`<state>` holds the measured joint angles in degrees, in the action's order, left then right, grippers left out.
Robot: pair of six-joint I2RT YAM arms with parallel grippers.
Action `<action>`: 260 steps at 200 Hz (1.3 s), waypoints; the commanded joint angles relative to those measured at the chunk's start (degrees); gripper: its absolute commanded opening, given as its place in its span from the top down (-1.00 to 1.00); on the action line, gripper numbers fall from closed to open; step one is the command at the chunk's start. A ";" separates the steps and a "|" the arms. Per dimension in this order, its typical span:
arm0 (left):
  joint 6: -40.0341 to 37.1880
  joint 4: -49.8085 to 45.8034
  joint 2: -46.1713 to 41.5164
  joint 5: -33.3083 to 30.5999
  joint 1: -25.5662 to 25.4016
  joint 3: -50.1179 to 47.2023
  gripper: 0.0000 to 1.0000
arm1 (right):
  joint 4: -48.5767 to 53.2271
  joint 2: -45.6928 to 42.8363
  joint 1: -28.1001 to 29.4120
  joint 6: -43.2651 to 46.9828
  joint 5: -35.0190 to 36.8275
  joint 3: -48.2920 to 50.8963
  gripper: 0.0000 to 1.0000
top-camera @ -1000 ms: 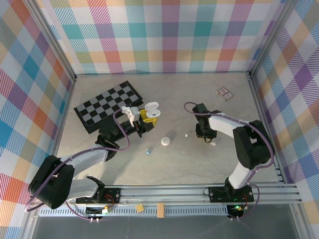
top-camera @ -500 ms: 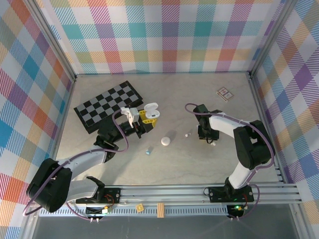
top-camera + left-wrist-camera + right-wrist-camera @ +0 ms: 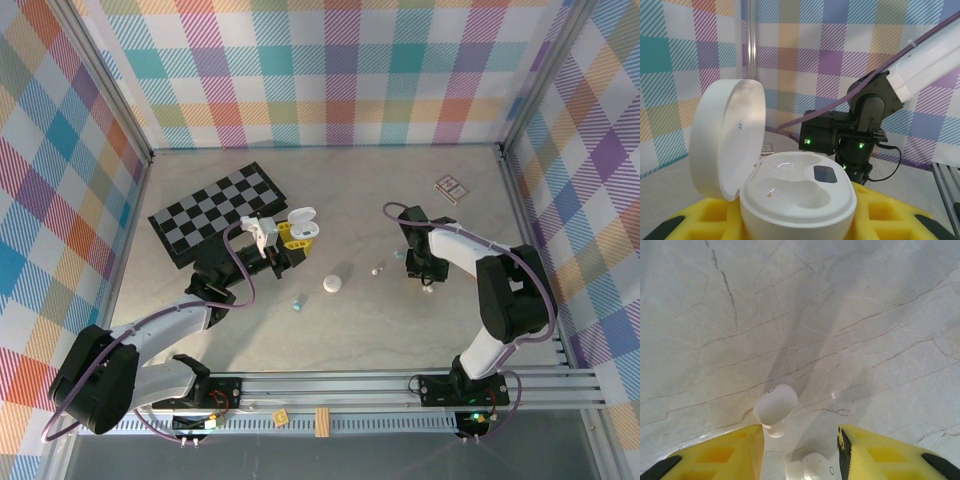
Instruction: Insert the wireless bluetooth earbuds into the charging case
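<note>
Right pincer (image 3: 800, 440) down over earbud (image 3: 776, 404), jaws apart, left pincer (image 3: 292, 236) holding case (image 3: 797, 197)

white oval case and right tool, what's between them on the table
One tiny white earbud lies on the table between the white oval case and the right tool, seen in the top view.

Black-and-white checkerboard (image 3: 215, 213) flat on left rear of marble table (image 3: 350, 180), turned at angle. Small patterned card (image 3: 451, 186) near right rear corner, well apart from board. Plaid walls (image 3: 330, 70) on 3 sides. Yellow cube (image 3: 282, 415) and wooden block (image 3: 322, 421) on front rail (image 3: 400, 418).
</note>
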<state>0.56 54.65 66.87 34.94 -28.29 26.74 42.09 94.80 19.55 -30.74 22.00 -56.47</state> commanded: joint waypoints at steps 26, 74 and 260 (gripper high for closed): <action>-1.06 0.71 -0.80 -0.15 0.52 0.06 0.32 | -4.41 -3.98 -0.62 -3.79 -4.77 0.37 0.05; -1.08 0.19 -1.16 0.35 0.53 0.29 0.32 | -10.62 -2.29 -3.62 -10.70 -8.37 2.67 0.19; -1.09 0.01 -1.20 0.26 0.52 -0.11 0.32 | -10.05 2.84 -4.43 -4.00 -9.92 -0.87 0.30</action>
<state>0.38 53.89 66.87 34.85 -28.29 26.74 31.51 96.53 15.11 -38.04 12.86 -54.78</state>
